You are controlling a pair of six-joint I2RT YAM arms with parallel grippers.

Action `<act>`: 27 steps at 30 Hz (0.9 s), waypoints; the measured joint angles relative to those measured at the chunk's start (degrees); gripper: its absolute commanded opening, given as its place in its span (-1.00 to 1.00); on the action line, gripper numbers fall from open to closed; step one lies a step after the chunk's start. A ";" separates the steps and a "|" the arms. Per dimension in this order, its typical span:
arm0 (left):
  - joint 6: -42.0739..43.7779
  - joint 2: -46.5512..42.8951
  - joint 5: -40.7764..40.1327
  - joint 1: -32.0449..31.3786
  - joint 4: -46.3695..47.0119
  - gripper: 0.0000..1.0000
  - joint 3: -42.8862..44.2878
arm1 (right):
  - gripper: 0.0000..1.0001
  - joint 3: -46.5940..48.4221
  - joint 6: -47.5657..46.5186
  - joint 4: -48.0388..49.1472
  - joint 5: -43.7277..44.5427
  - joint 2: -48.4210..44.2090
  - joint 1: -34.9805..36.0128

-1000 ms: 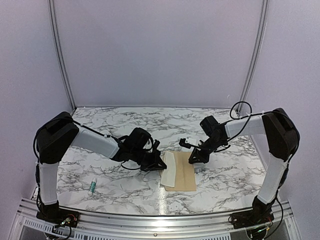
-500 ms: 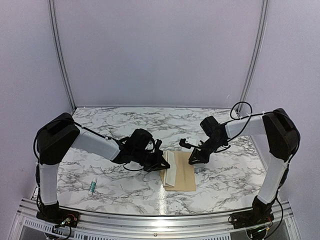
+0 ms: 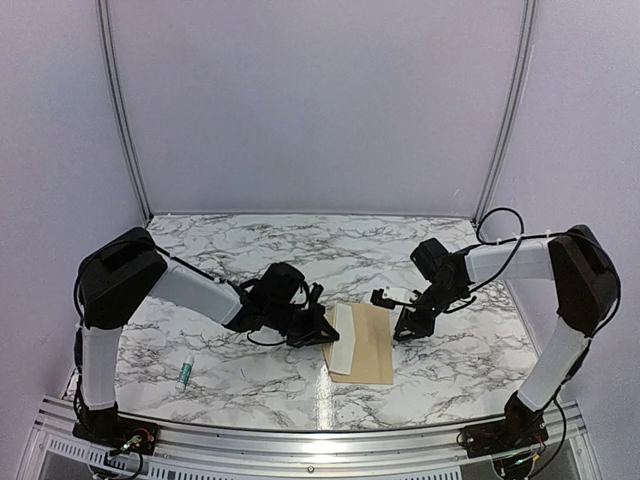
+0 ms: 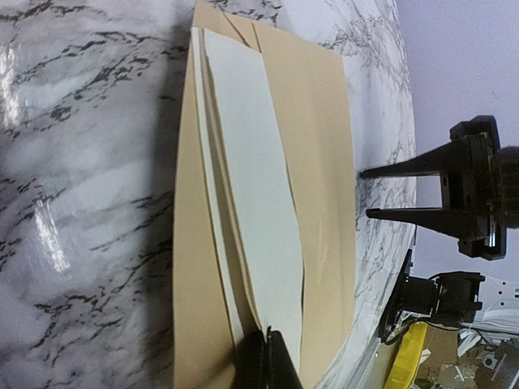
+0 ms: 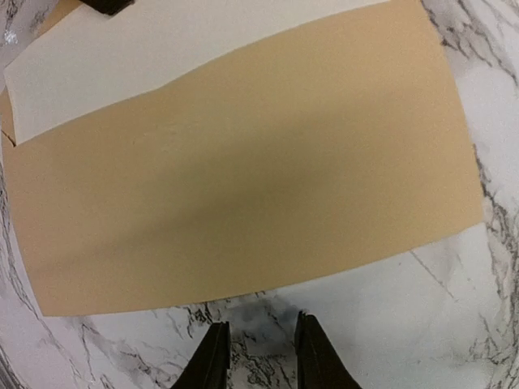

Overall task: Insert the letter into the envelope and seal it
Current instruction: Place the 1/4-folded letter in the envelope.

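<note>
The right pincer [image 3: 408, 327] has slid off the envelope [image 3: 372, 345] and hovers released and empty over the desk [image 3: 250, 250] just beside it, while the left pincer [image 3: 318, 330] stays clenched on the folded letter [image 3: 341, 338], which is partly inside the envelope, its left part still sticking out.

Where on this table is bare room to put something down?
The marble table is bare along its far edge and at the near edge between the small tube and the envelope. Crowded around the envelope: left pincer grips the letter, right pincer open beside it.
</note>
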 measured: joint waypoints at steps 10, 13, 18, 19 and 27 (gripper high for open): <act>-0.46 2.25 0.44 0.00 0.55 -1.00 1.29 | -0.51 -1.18 0.00 1.22 -0.13 0.68 2.73; -0.61 3.04 0.50 -0.11 0.55 -1.00 2.23 | -0.51 -1.07 0.07 1.55 -0.22 0.85 3.50; -1.03 5.16 1.42 -0.46 0.61 -1.00 4.61 | -0.51 -1.03 0.20 1.99 -0.59 1.03 4.00; -1.05 5.53 1.64 -0.52 0.83 -1.00 5.01 | -0.51 -1.03 0.22 2.01 -0.61 1.03 4.00; -1.01 6.75 3.02 -0.83 0.90 -0.75 6.67 | -0.51 -1.03 0.26 2.23 -0.57 1.11 4.00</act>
